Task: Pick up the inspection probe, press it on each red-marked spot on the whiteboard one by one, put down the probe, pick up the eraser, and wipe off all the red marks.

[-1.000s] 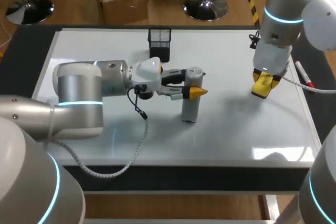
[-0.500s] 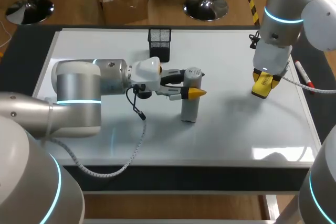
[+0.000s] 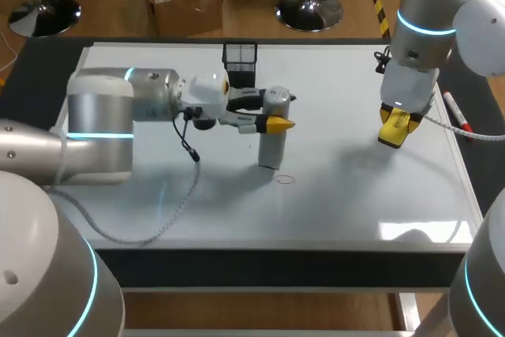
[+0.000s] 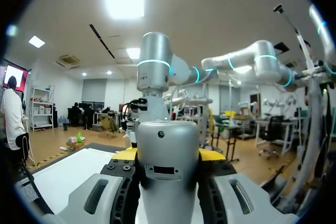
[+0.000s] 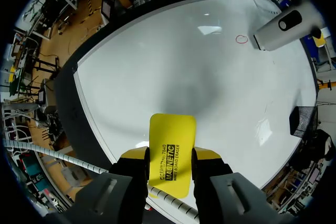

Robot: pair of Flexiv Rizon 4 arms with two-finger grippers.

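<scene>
While the left pincer [image 3: 278, 125] reaches in sideways over the whiteboard [image 3: 355, 195], its two yellow-tipped fingers grip the inspection probe [image 3: 271, 146] from both sides, high on its silver body. The probe stands nearly upright, a little tilted, near the middle of the board. Whether its foot touches the surface I cannot tell. A small red ring mark [image 3: 285, 179] lies just beside that foot, on the side nearer the front edge, and is uncovered. In the left wrist view the probe's rounded grey top fills the gap between the fingers, with a yellow tip showing on either side of it.

The right pincer [image 3: 394, 133] hangs point-down over the right part of the whiteboard, well apart from the probe. Its fingers are closed against the two long sides of the yellow eraser [image 5: 172, 150], which juts out ahead of them above bare board.

A black mesh pen holder [image 3: 240, 57] stands at the far edge of the whiteboard, behind the left pincer. A red marker [image 3: 457, 112] lies at the board's right edge. The whiteboard lies flat on the dark worktop [image 3: 47, 100]
</scene>
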